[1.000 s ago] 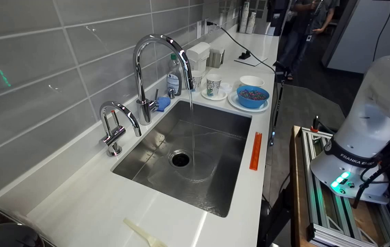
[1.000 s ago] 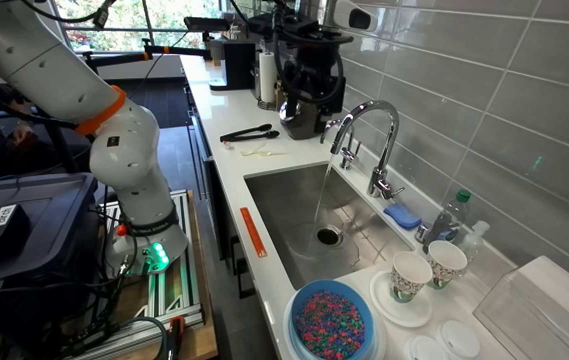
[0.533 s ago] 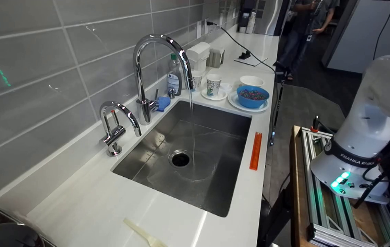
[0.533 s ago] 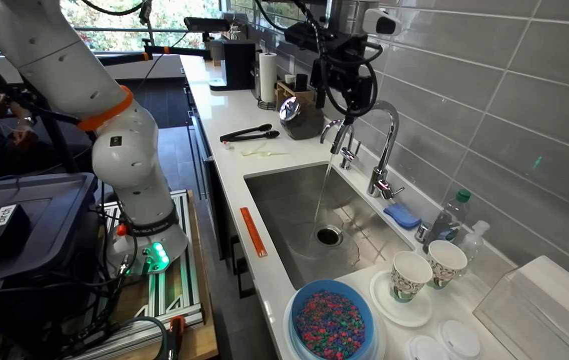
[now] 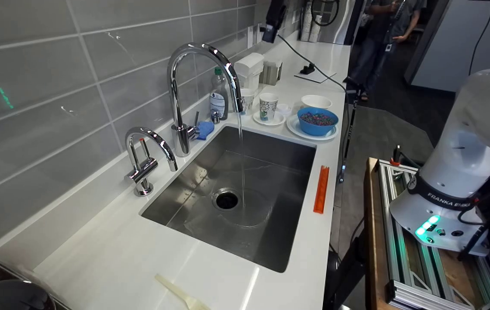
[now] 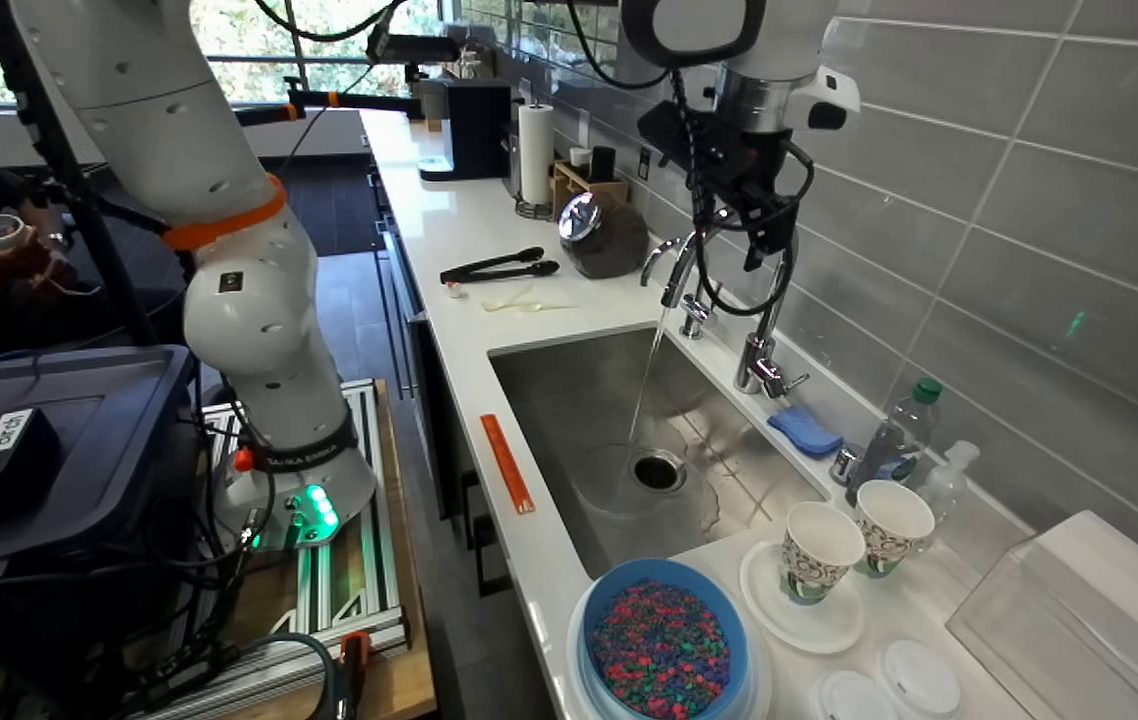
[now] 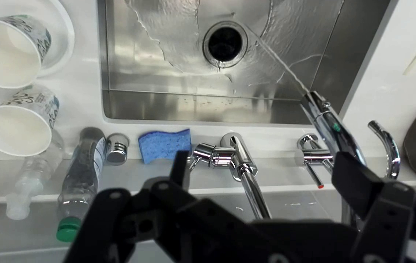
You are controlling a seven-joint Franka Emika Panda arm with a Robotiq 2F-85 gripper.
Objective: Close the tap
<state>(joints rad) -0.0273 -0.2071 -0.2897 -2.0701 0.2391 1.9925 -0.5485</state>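
The tap is a tall chrome gooseneck; it also shows in an exterior view and in the wrist view. A thin water stream runs from its spout into the sink. Its lever sticks out beside the base; in the wrist view it lies partly hidden behind my left finger. My gripper is open and empty, with the tap's column showing between its fingers. In an exterior view my gripper hangs above the tap's base, apart from the lever. One black finger shows high up.
The steel sink lies in front of the tap. A shorter chrome tap stands beside it. A blue sponge, a soap bottle and paper cups stand near the lever. A blue bowl sits at the sink's edge.
My gripper has moved right in an exterior view, coming over the tap. A finger has entered the top of an exterior view. The water still runs.
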